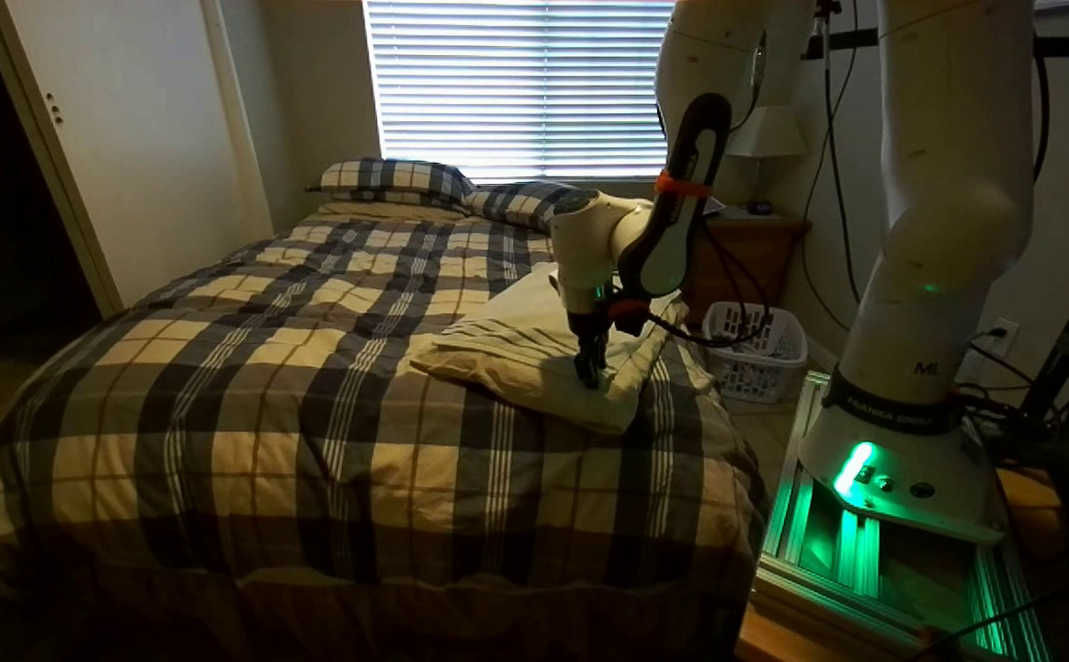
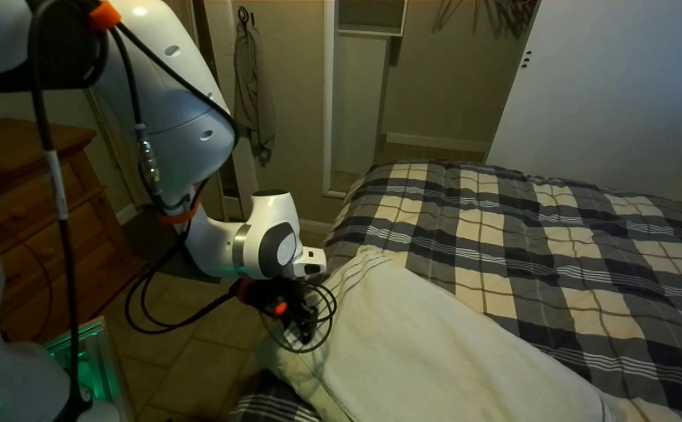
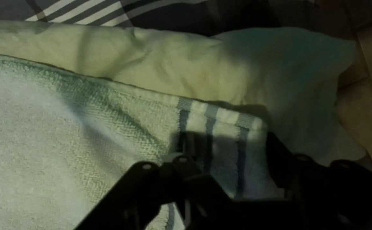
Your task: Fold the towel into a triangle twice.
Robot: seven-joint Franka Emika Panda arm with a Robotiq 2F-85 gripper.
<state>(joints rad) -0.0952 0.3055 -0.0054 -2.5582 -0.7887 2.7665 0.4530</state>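
The black gripper (image 3: 225, 143) points down at the striped end of the white towel (image 3: 35, 156). In the wrist view its two fingers (image 3: 277, 159) are spread apart, and you can see some of the dark stripes in between them. I can't tell if the tips touch the towel. The towel looks fuzzy, with a sewn edge. It lies on top of a puffy cream cloth (image 3: 160, 67), and the cream cloth pokes out past it along one edge and past the striped end too. The cream cloth has little wrinkles.

Both of them lie on the bed (image 1: 369, 496), on the side by the white arm (image 2: 165, 146). The bed has a dark and cream plaid cover (image 2: 493, 217). In both exterior views the arm bends over the towel's end, and black cords (image 2: 68, 275) hang from it. The arm's foot (image 1: 902, 469) stands on a metal frame (image 1: 860, 556), and a green light (image 1: 854, 471) glows on it.

A bit farther off in an exterior view, a white basket (image 1: 759, 372) sits on the floor (image 2: 200, 363) just beside the bed. Behind it is a wooden stand (image 1: 759, 257) with a lamp (image 1: 764, 138) on top. Plaid pillows (image 1: 396, 179) lie at the head of the bed. Farthest back is a bright window (image 1: 516, 83) with blinds (image 1: 516, 129) over it.
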